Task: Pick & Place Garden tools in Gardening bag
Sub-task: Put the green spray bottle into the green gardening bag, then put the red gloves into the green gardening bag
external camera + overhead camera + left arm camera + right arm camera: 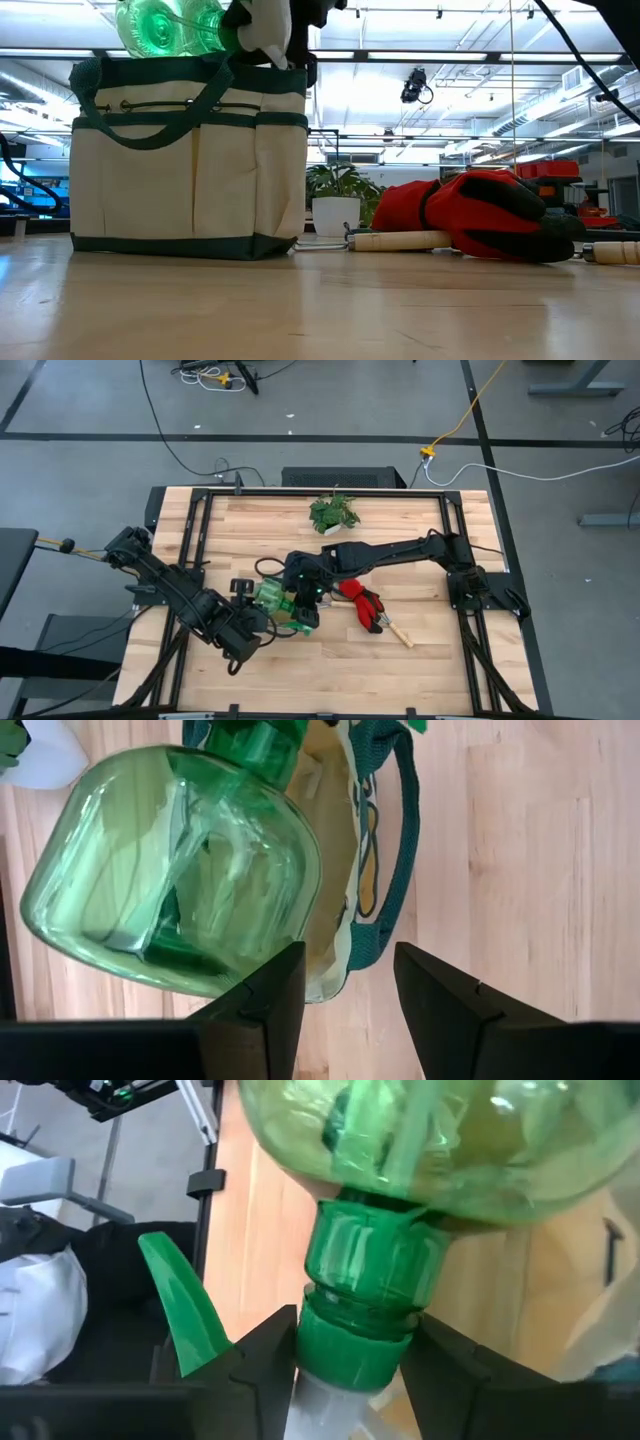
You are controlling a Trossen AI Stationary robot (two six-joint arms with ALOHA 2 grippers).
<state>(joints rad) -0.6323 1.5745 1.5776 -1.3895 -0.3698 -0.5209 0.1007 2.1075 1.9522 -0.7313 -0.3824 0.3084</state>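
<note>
A green translucent spray bottle [165, 25] hangs over the open top of the cream gardening bag with dark green trim [190, 150]. My right gripper [355, 1330] is part open around it; in the high view the gripper [292, 600] is at mid-table. My left gripper [350, 980] is open, above the bag's rim [345, 945], close to the bottle's body [170, 870]. Red gloves [480, 215] lie on the table right of the bag, across a wooden-handled tool [400, 240]. The pruners do not show. My right gripper has the bottle's green neck collar [365, 1290] between its two fingers, just below the white sprayer head and beside the green trigger [180, 1305]. The fingers come from the table's right side, across the neck. The bottle is lifted clear above the bag and lies about level, its body toward the left.
A potted leafy plant [335, 512] stands at the table's far middle. The gloves [368, 605] and the wooden handle [400, 632] lie right of the bag. Black frame rails [200, 530] run along the table's left and right sides.
</note>
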